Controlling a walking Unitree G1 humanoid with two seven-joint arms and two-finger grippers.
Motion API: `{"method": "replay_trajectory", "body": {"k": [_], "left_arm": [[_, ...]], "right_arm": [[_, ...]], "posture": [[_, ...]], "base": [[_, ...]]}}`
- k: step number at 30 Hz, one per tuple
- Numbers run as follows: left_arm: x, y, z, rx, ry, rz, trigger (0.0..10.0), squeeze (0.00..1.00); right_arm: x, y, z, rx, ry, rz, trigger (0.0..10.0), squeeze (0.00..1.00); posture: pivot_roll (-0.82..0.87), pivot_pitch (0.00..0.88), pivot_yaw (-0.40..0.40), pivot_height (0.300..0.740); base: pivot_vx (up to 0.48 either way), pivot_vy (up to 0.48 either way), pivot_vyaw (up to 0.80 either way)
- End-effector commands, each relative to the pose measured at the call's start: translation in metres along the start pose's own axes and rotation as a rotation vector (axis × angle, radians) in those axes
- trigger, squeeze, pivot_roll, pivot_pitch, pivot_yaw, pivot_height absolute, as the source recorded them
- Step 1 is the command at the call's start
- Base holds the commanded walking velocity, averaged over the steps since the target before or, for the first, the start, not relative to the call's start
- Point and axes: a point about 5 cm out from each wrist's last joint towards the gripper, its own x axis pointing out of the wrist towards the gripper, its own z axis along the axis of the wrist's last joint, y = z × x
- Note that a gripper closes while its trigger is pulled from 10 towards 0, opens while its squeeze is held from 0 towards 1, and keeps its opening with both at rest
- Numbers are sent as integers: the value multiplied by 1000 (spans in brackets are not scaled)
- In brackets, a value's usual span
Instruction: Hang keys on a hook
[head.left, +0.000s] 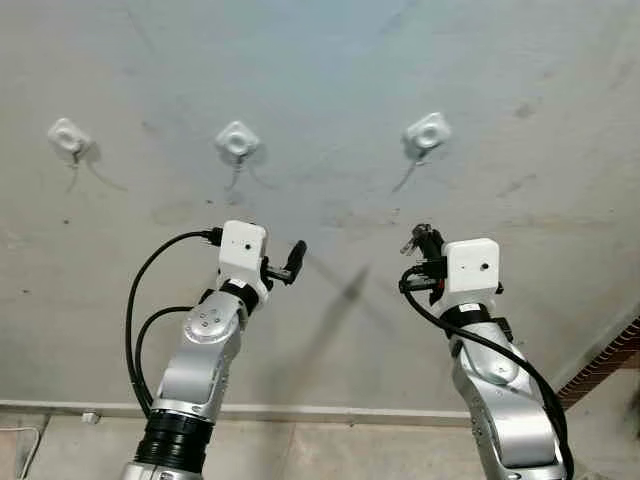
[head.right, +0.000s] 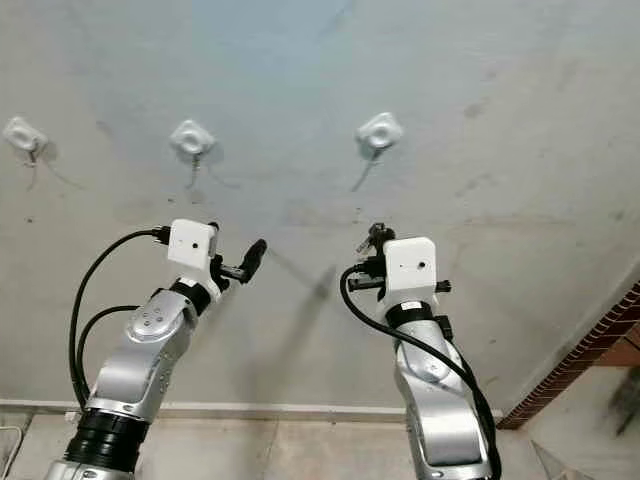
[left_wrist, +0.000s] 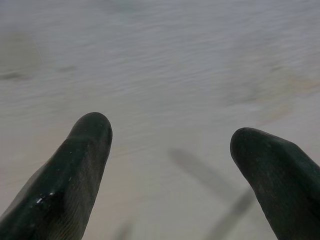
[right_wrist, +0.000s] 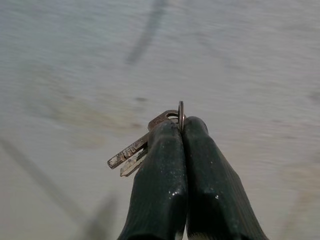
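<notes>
Holding the keys (right_wrist: 142, 145) is the part I have done: my right gripper (right_wrist: 181, 129) has its two black fingers pressed together on the key ring (right_wrist: 181, 114), which stands up edge-on between the tips, with two worn keys fanning out to one side. From the head camera the same bunch (head.left: 420, 238) pokes up past the white wrist housing, raised in front of the grey wall (head.left: 330, 90).

What remains is the hanging itself. Three white hooks sit in a row on the wall above me: a left hook (head.left: 68, 137), a middle hook (head.left: 237, 141) and a right hook (head.left: 427, 133). All three look bare. The right hook is nearest, almost straight above the keys, but they are still apart from it, lower on the wall.

My left gripper (head.left: 287, 266) is raised too, with its fingers spread wide and nothing between them; in its wrist camera I see just blurred wall past the tips.

I judge the task about halfway: keys secured and lifted, ring not yet at a hook. Next I need to raise the ring to the right hook's prong and slip it over, then let go.
</notes>
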Motion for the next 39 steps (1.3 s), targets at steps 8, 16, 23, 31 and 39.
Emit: {"method": "replay_trajectory", "body": {"k": [8,16,23,31,39], "left_arm": [[-2,3,2,-1,-8,0,10000,0],[-6,10,2,51,-13,59,10000,0],[-16,19,-3,97,5,63,10000,0],[-25,16,3,83,-4,-31,10000,0],[-30,4,28,98,-47,-170,10000,0]], "right_arm": [[1,3,7,9,-31,6,10000,0],[2,7,9,18,-41,37,10000,0],[3,17,11,42,-59,93,10000,0],[12,35,20,121,-106,182,10000,0],[22,42,29,166,-161,196,10000,0]], "posture": [[42,0,28,740],[48,0,27,740],[73,0,27,740],[131,0,38,740],[168,0,46,740]], "base": [[0,-234,0],[0,0,0],[0,0,0],[0,0,0],[0,0,0]]}}
